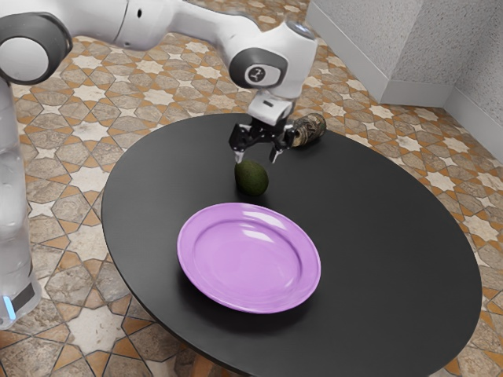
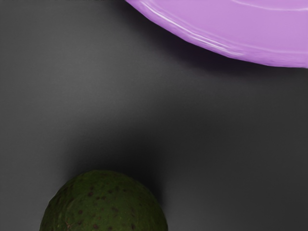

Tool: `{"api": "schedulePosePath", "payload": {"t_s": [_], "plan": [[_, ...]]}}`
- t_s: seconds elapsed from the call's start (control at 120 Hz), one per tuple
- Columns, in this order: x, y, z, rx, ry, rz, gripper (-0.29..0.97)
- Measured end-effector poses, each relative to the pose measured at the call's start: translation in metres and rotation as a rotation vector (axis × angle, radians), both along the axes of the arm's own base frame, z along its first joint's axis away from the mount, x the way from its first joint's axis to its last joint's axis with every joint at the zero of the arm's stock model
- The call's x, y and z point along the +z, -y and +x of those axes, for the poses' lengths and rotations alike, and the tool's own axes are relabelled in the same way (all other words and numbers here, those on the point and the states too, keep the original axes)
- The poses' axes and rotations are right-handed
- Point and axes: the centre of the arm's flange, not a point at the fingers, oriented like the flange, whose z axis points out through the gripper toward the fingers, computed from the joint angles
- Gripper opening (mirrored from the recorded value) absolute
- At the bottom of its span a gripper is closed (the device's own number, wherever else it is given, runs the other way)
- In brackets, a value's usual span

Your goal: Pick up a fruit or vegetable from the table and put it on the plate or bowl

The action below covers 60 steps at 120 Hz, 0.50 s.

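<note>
Fingers (image 1: 238,157) of the gripper (image 1: 257,157) stand apart and hold nothing; they point down and hang just above the avocado (image 1: 251,178), one tip close over its top. Whether that tip touches the skin cannot be told from the exterior view. The avocado rests on the black table (image 1: 393,236), and the wrist view shows it right under the hand (image 2: 103,204), with bare tabletop (image 2: 144,120) between it and the rim of the purple plate (image 2: 231,29). In the exterior view the plate (image 1: 248,255) lies near the avocado, on the side toward the camera, and nothing sits on it. Behind the gripper, toward the table's far edge, lies a dark object (image 1: 306,129), perhaps a bottle on its side, well clear of the work.

By this showing the task is in its early part: the hand is lined up over the fruit, but the grasp is not yet made. Left to do, likely, are lowering around the avocado, closing, lifting, carrying across the short gap and letting go on the plate.
</note>
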Motion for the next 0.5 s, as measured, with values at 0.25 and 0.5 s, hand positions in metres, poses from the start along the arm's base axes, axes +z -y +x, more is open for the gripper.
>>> {"api": "schedulePosePath", "payload": {"t_s": [0.25,0.5], "plan": [[-0.014,-0.003,-0.001,-0.059,-0.003,-0.022,0.65],[-0.017,-0.041,-0.002,0.011,0.015,-0.039,0.66]]}}
